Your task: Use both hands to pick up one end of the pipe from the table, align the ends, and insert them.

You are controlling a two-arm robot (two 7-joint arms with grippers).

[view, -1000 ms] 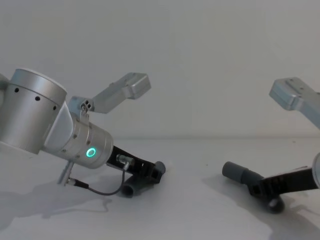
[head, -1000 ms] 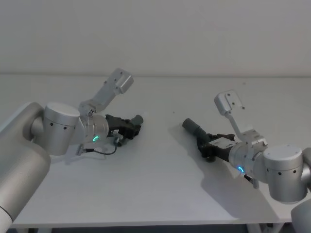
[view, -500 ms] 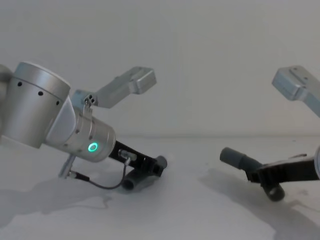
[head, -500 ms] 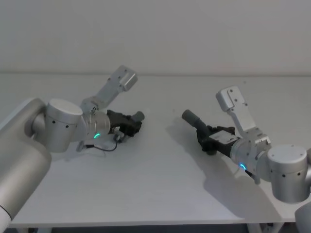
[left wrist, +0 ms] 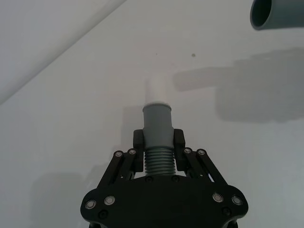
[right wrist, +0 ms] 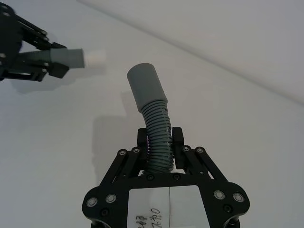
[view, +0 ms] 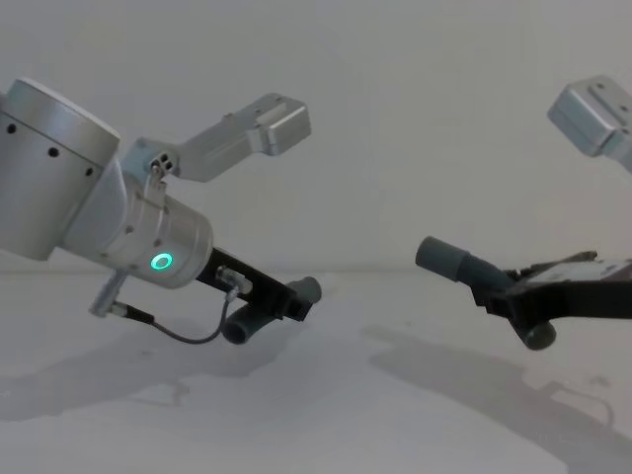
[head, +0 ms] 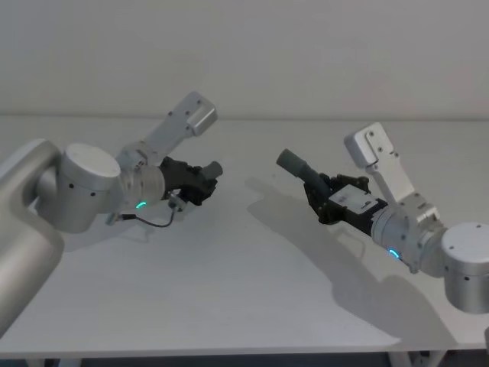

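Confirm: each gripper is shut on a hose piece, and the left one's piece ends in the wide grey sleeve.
No. The piece in the left gripper ends in the narrow pale tip, per the left wrist view; the wide grey sleeve is on the piece in the right gripper.

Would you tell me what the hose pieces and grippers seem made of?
The left hose piece and right hose piece: likely flexible plastic or rubber, matte grey, ribbed. The left gripper and right gripper: seemingly hard black plastic, screwed links.
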